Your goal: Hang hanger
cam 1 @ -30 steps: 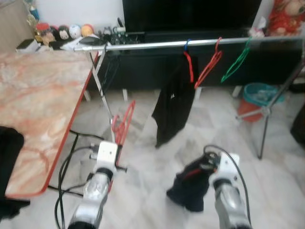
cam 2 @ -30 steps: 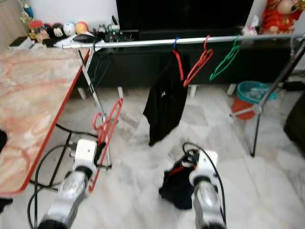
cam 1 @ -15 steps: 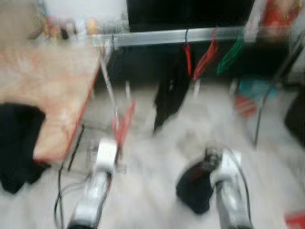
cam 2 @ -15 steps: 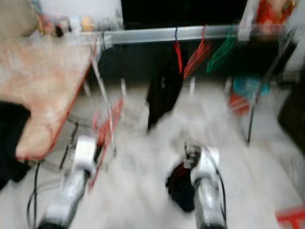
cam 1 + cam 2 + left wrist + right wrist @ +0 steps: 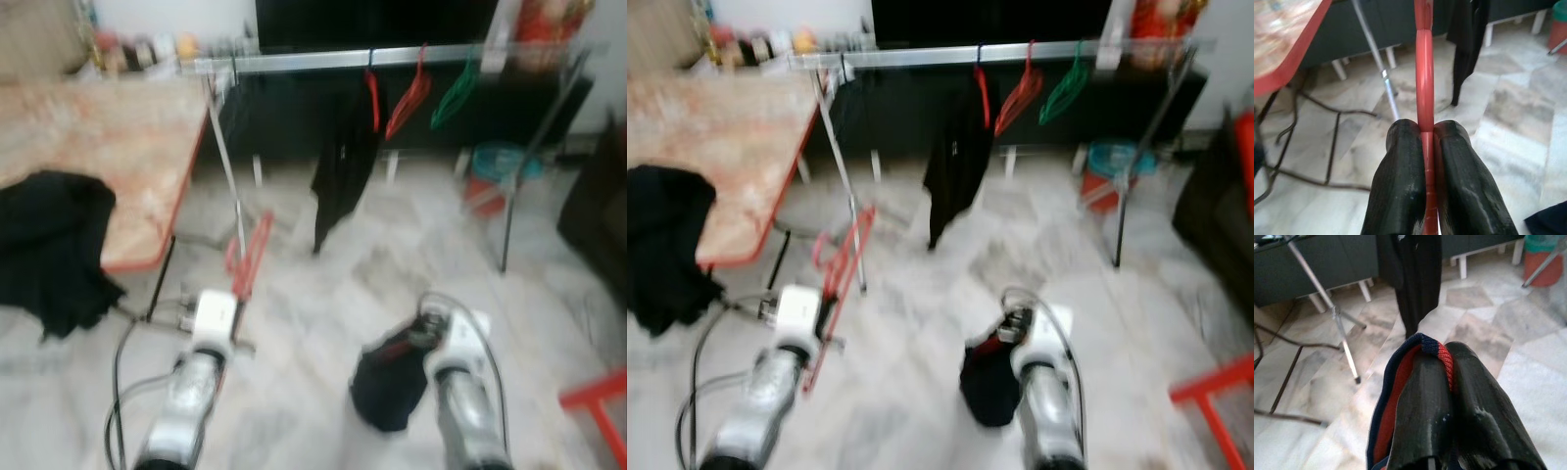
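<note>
My left gripper (image 5: 1425,128) is shut on a red hanger (image 5: 250,257), which stands up from its fingers low at the left. My right gripper (image 5: 1442,350) is shut on a dark garment (image 5: 387,377) with a red and navy edge (image 5: 1444,357); it hangs in a bundle above the floor. Farther ahead a silver rail (image 5: 313,63) runs across the room. It carries a red hanger (image 5: 373,96) with a black garment (image 5: 341,166), another red hanger (image 5: 407,96) and a green hanger (image 5: 451,93). Both grippers are well short of the rail.
A marble-topped table (image 5: 118,137) with a red edge stands at the left, a black cloth (image 5: 49,245) draped over its near end. The rack's legs (image 5: 227,176) slant to the floor. Cables (image 5: 122,392), a teal bucket (image 5: 495,162) and a red stool (image 5: 598,401) are nearby.
The whole picture has shifted: the camera has moved back, so the rail looks farther off and the black cloth and red stool have come into view. Both grippers keep their hold.
</note>
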Tool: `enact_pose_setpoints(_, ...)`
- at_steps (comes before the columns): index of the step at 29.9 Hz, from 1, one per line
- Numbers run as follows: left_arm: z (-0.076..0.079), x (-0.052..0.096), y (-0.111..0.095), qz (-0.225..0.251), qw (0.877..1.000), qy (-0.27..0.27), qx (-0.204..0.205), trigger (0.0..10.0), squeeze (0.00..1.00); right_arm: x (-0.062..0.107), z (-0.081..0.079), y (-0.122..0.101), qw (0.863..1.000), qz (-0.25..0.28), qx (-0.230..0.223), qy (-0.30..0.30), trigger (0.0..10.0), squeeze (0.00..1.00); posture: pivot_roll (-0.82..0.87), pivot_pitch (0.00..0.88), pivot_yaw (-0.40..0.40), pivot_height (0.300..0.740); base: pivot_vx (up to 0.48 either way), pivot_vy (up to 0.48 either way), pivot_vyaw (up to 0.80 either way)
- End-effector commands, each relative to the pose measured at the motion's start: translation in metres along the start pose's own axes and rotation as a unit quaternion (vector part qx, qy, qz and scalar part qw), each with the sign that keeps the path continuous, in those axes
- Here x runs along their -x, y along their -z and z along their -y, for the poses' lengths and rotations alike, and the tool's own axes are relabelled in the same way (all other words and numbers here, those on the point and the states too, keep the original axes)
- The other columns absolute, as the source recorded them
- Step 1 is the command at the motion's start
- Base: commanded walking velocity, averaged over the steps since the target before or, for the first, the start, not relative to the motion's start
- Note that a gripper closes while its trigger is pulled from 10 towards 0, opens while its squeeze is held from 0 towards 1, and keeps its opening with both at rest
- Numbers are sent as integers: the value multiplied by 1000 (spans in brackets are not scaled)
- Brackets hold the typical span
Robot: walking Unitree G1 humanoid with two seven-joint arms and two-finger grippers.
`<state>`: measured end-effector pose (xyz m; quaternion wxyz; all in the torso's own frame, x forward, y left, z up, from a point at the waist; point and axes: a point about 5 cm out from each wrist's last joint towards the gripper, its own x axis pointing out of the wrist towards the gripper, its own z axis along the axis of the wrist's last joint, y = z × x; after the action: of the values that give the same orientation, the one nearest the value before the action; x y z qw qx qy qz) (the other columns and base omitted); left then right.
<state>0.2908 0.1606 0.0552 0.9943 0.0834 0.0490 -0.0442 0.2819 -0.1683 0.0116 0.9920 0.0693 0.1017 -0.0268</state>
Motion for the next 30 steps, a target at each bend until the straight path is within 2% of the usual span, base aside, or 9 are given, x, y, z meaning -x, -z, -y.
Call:
enact_pose_setpoints(1,3,-1,-2,3,1000,3,9,10000,0,0,5,-4,1000,11,3,6,10000,0,-3,51,26,740,-285,0,0)
enact_pose_setpoints(8,4,-1,-2,1,1000,1,7,10000,0,-1,6,-5,1000,13,3,7,10000,0,-2,53,25,740,-283,0,0)
enact_pose_setpoints(25,3,-2,-3,3,1000,-2,10,10000,0,-4,5,-9,1000,15,6,-1,10000,0,-2,54,22,740,0,0,0)
enact_pose_setpoints(30,5,-4,-4,2,1000,7,11,10000,0,-8,3,-16,1000,20,18,-14,10000,0,0,52,21,740,0,0,0)
